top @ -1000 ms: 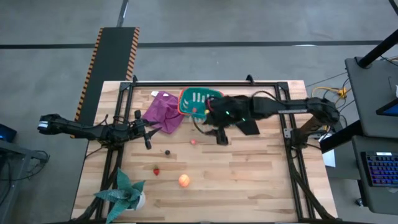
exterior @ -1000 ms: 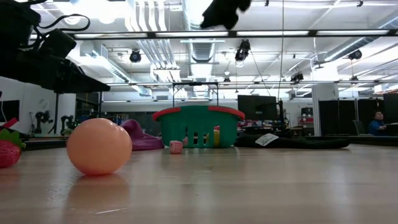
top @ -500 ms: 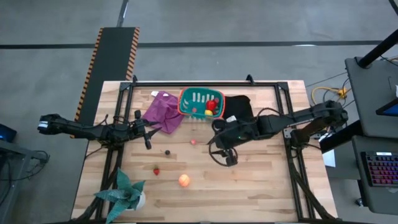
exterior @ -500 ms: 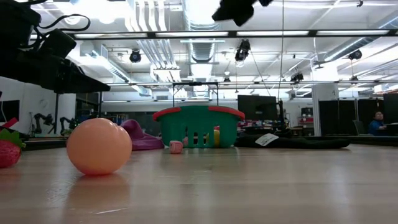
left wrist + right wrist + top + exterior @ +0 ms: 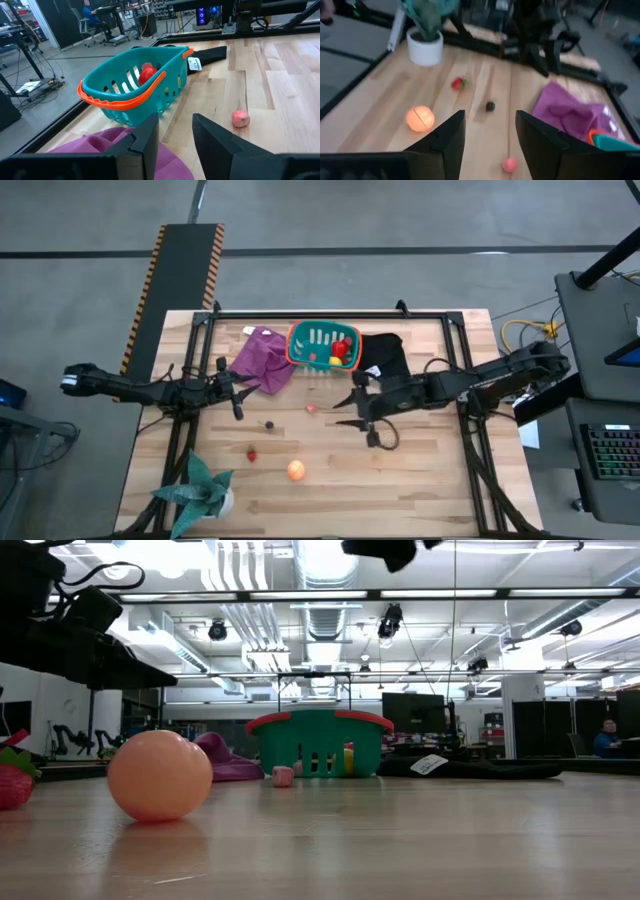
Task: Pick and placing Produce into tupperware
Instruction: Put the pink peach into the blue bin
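Note:
The teal tupperware (image 5: 318,343) with an orange rim stands near the table's far edge; a red pepper (image 5: 343,348) and a yellow piece (image 5: 336,361) lie inside it. On the table lie a pink piece (image 5: 312,408), a dark piece (image 5: 268,423), a small red strawberry-like piece (image 5: 251,454) and the orange-peach ball (image 5: 296,471). My right gripper (image 5: 352,409) hangs open above the table's middle, right of the pink piece (image 5: 509,164). My left gripper (image 5: 237,396) waits open at the left, beside the purple cloth; the tupperware (image 5: 135,87) shows ahead of it.
A purple cloth (image 5: 262,360) lies left of the tupperware and a black cloth (image 5: 385,352) right of it. A green spiky plant in a white pot (image 5: 205,488) stands at the near left corner. Bare wood lies near and right of the ball.
My right gripper has drawn back from above the tupperware toward the table's near edge and slightly right, staying high. The red pepper and the yellow piece, which the gripper covered before, now show inside the tupperware.

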Robot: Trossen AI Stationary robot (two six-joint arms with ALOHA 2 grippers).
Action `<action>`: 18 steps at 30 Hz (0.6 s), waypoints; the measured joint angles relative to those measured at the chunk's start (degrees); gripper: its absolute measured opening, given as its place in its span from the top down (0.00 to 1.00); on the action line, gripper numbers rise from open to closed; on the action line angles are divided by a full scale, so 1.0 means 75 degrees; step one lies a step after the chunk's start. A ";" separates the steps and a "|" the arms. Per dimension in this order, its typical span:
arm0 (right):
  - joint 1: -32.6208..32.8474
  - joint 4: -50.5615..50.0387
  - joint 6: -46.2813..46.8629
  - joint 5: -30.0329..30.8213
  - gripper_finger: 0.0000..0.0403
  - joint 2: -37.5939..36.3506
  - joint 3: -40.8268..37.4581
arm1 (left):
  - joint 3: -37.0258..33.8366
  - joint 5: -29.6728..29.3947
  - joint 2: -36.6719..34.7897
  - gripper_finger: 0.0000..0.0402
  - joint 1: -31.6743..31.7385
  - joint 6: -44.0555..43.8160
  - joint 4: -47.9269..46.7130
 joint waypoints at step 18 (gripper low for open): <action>-0.0012 0.2679 0.0631 0.1764 0.71 -0.4710 -0.4940 | 0.0000 0.0000 0.0000 0.74 -0.0001 0.0109 0.0119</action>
